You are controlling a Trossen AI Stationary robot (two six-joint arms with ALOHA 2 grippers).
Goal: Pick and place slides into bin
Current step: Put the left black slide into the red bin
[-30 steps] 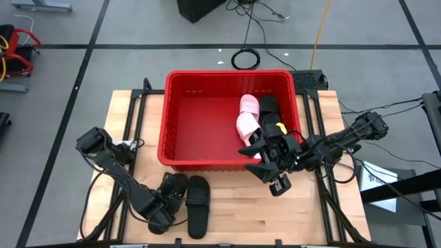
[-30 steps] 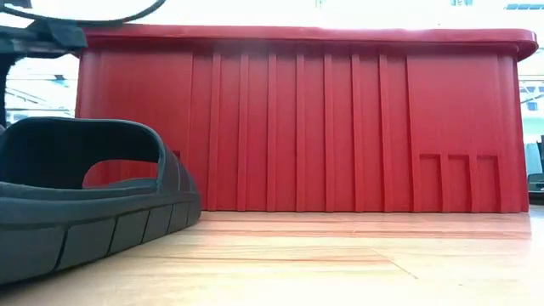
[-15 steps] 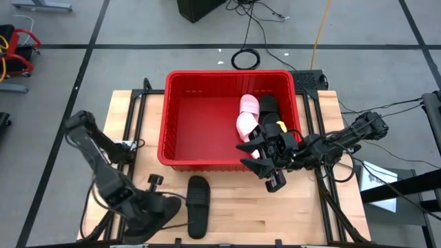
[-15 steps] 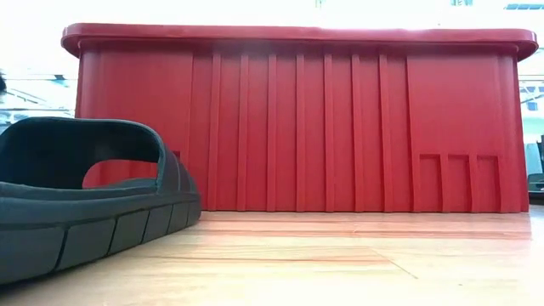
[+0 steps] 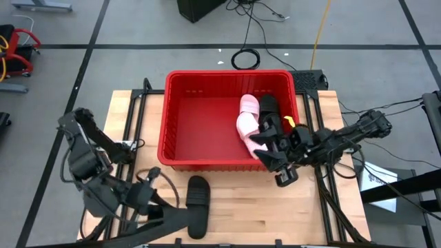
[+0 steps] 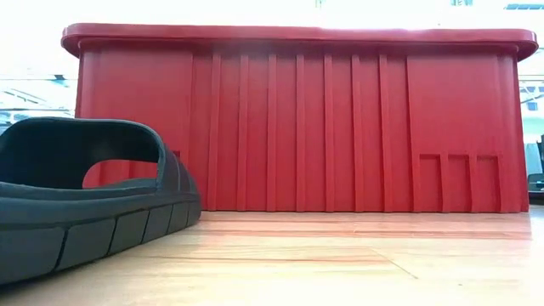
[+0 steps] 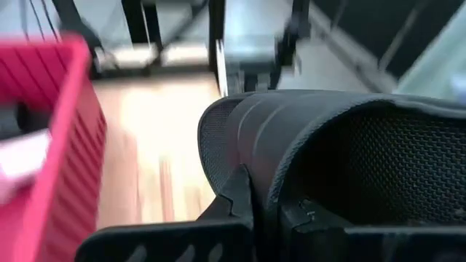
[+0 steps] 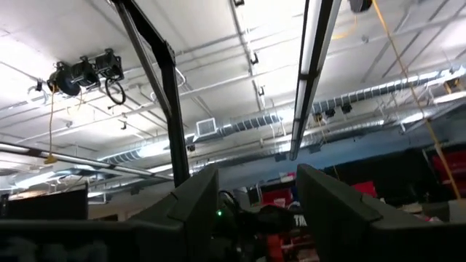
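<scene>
We're looking down on a large rectangular bright red plastic bin (image 5: 207, 117) sitting at the far middle of the pale wooden tabletop (image 5: 241, 213). Inside it, toward the right wall, two pale pink slides (image 5: 247, 118) are lying one just beside the other, w/ a black slide (image 5: 268, 107) touching them on the right.

One more black wide-strap slide (image 5: 198, 205) is lying flat on the tabletop, just in front of the bin's near wall, lengthwise toward us. In the low view that same slide (image 6: 85, 200) is filling the left foreground, strap arching up, sole flat on the wood, w/ the bin's ribbed wall (image 6: 297, 127) right behind it.

The left gripper (image 5: 148, 196) is hanging above the front-left part of the tabletop, near the lying slide. In the left wrist view its jaws are clamped on another black slide (image 7: 342, 160), which is held up off the wood, textured inner face toward the camera; the bin's red wall (image 7: 51, 145) is showing off to one side.

The right gripper (image 5: 275, 155) is hovering over the bin's front-right corner, tilted upward. Its wrist view is showing mostly ceiling beyond two dark fingers (image 8: 196, 200), jaws apart and holding nothing.
</scene>
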